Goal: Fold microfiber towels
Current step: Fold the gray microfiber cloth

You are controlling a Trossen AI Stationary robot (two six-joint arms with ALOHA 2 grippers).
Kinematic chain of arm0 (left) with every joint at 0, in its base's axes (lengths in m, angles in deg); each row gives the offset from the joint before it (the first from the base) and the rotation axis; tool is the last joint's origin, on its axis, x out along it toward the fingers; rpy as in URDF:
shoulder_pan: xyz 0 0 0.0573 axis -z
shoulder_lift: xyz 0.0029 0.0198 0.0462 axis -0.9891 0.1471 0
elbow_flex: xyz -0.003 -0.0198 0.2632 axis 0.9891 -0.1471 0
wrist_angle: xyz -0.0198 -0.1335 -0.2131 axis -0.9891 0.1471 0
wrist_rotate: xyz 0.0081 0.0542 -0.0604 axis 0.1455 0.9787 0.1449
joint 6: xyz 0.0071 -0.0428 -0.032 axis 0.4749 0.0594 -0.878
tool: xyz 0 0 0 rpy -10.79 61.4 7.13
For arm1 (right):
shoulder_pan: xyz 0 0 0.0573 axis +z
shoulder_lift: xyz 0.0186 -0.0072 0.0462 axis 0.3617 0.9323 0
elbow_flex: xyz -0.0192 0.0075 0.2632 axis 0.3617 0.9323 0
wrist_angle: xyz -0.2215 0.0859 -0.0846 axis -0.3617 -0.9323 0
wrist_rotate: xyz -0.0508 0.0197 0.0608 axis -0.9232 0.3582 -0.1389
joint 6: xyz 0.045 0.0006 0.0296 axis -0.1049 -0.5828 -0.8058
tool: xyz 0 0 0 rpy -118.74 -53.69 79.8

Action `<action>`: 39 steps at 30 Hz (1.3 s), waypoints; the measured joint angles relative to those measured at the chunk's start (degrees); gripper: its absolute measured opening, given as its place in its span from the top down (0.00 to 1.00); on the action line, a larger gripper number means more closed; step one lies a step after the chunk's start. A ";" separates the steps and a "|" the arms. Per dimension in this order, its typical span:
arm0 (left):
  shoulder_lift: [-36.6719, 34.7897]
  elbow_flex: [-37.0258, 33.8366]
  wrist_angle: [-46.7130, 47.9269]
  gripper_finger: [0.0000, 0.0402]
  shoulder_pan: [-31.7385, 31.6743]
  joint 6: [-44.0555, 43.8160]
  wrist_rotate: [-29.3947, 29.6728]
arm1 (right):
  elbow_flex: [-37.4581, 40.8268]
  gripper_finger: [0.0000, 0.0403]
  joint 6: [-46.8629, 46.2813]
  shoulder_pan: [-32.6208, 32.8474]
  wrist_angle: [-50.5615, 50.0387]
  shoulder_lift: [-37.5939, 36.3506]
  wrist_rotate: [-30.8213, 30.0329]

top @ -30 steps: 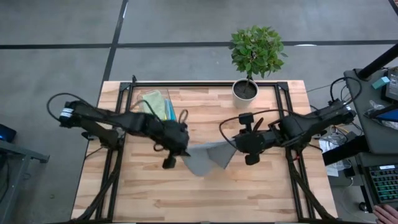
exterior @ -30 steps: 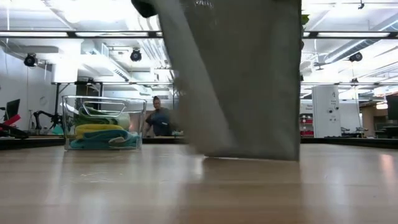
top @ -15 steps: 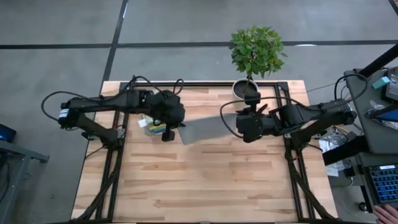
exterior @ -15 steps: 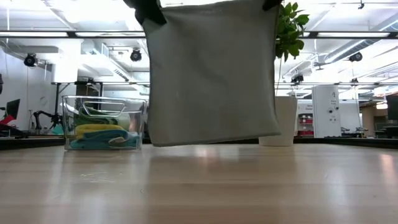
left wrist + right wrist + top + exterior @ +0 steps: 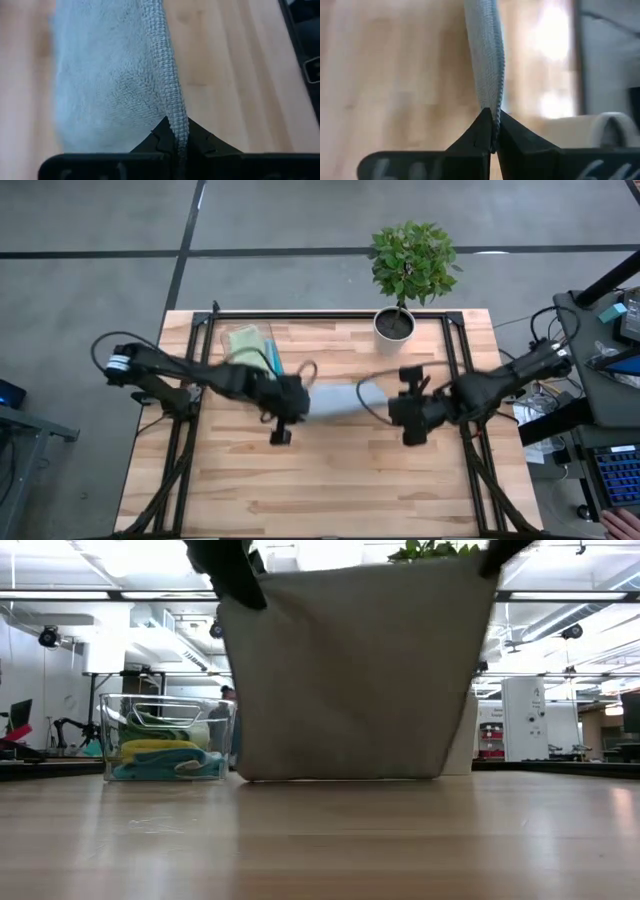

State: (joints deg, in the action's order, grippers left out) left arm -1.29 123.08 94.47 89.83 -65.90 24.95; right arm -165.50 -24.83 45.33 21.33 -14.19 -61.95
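Grey towel [image 5: 345,670] held up as a flat sheet between the two arms above the middle of the table [image 5: 330,480]; seen from table height, its lower edge hangs at or just above the wood, contact not discernible. Left gripper [image 5: 176,142] clenched on one upper corner, right gripper [image 5: 491,135] clenched on the other, each pinching the stitched hem. Remaining towels, yellow and teal visible, lie in the clear bin [image 5: 165,740] at the table's far left. A potted plant [image 5: 410,265] stands at the far edge.

Handling, as judged: the cloth is light, soft and limp, sagging wherever unsupported; the fleecy pile should resist slipping. The hemmed corners are the firmest places to hold, since they keep the top edge taut and the sheet square for laying down.
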 joint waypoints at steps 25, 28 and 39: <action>22.32 -1.30 -23.76 1.00 16.42 -25.38 -8.15 | 32.11 0.98 -24.06 12.73 45.70 0.07 28.55; 22.32 -1.65 -23.52 0.98 16.36 -25.29 -9.41 | 32.12 0.98 -23.65 12.38 45.37 0.07 26.82; 22.23 -2.15 -19.72 0.89 15.65 -22.44 -13.77 | 32.12 0.98 -22.34 9.12 39.42 0.07 24.44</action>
State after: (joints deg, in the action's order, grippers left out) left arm 20.94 120.93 74.75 105.49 -88.34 11.18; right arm -133.38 -47.17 54.45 60.75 -14.13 -37.52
